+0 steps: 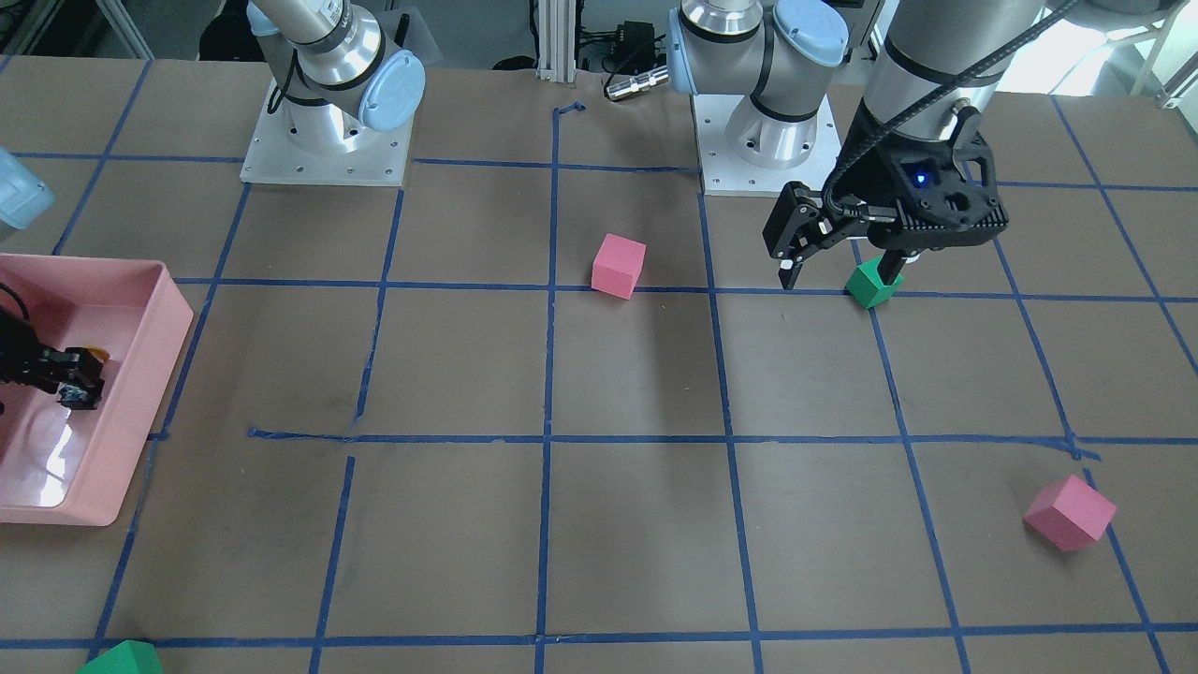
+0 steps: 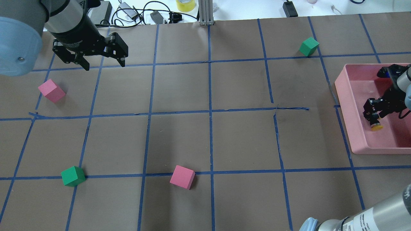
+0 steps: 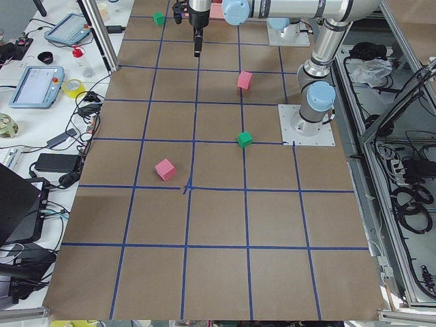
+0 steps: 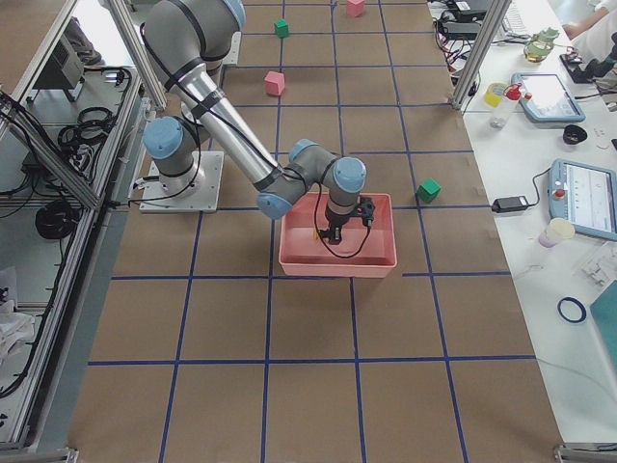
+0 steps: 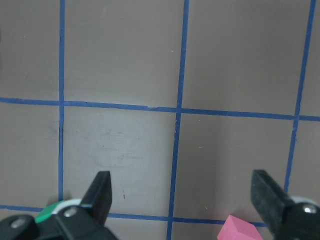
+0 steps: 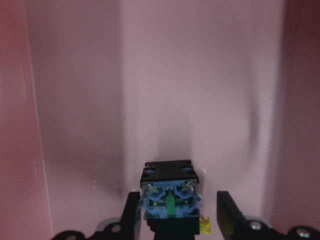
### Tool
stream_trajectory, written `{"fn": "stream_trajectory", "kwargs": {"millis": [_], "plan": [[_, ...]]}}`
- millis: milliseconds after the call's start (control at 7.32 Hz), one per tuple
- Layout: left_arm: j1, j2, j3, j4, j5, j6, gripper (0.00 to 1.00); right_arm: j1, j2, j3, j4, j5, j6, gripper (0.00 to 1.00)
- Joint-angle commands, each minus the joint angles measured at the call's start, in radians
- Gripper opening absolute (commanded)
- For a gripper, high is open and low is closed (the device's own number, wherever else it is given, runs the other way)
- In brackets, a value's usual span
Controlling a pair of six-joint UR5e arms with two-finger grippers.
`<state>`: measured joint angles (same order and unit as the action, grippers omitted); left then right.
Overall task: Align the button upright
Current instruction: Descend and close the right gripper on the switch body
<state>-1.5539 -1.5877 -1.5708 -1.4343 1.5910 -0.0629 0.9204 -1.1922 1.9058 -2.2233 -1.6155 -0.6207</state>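
The button (image 6: pixel 170 195) is inside the pink tray (image 2: pixel 345 96), between the fingers of my right gripper (image 6: pixel 177 215). Its black body and blue contact base face the wrist camera. Its yellow cap (image 2: pixel 376 127) sticks out past the fingertips and also shows in the front view (image 1: pixel 94 354). The jaws stand narrow, with a small gap on each side of the button, and the right gripper (image 2: pixel 373 119) is closing. My left gripper (image 2: pixel 99 62) hangs open and empty above the table, far from the tray.
Two pink cubes (image 2: pixel 182 176) (image 2: pixel 51 90) and two green cubes (image 2: pixel 73 175) (image 2: pixel 309 46) lie scattered on the brown gridded table. One green cube (image 1: pixel 873 284) sits far below and to one side of my left gripper (image 1: pixel 842 271). The tray walls (image 1: pixel 168 318) surround my right gripper.
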Motion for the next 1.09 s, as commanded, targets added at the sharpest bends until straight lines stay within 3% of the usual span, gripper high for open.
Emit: {"fn": "stream_trajectory", "kwargs": {"millis": [0,137,683,956], "plan": [[0.000,0.002,0.000,0.000,0.001,0.000,1.00,0.000,-0.009,-0.004,0.002,-0.015,0.002,0.10],[0.000,0.002,0.000,0.000,0.003,0.000,1.00,0.000,-0.009,-0.005,0.005,-0.014,-0.001,0.00],[0.000,0.002,0.000,0.000,0.003,0.000,1.00,0.000,-0.036,-0.028,0.020,-0.012,-0.005,0.00],[0.000,0.002,-0.002,0.000,0.001,0.000,1.00,0.014,-0.052,-0.138,0.162,-0.001,-0.001,0.00]]}}
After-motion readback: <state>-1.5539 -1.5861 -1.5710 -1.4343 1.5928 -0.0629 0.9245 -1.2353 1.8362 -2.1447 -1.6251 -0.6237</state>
